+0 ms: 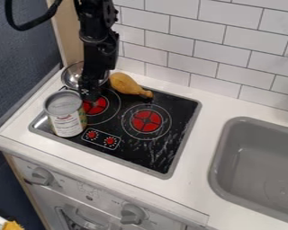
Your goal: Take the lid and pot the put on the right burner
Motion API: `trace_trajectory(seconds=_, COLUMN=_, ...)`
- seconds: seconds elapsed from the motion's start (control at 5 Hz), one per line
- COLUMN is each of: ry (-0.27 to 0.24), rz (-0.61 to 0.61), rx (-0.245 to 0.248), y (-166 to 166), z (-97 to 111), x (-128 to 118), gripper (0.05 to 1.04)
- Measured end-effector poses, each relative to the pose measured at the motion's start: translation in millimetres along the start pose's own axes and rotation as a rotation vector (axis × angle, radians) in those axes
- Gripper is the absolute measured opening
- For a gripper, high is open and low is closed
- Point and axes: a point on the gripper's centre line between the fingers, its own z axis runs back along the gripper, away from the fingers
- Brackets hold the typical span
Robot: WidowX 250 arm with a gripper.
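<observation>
Two burners (147, 121): red, 11 and 2 o'clock on cooktop (134, 155)
One tin can (66, 114): upright, gripper's (90, 95) 7 o'clock; contents unclear
One metal pot (72, 76): gripper's 11 o'clock, partly behind arm (99, 29); contents unclear
One toy drumstick (127, 84): between gripper's 2 and 3
Gripper: by left burner; spread or closed, can't tell

Right burner (147, 121) is open above (drumstick (125, 84) behind); can (67, 121) crowds left burner (96, 106).
</observation>
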Motion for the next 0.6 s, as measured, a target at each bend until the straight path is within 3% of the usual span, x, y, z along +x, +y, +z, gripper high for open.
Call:
trace_trajectory(seconds=0.2, ry=0.003, rz=-0.002, rx=-0.041, y=-5.8, z=-11.7, x=0.9, gripper=1.0)
trace_trajectory(seconds=0.6, ry=0.0, rz=0.103, rx=-0.058, y=14.5, z=-13.0, x=-29.2, gripper=1.0)
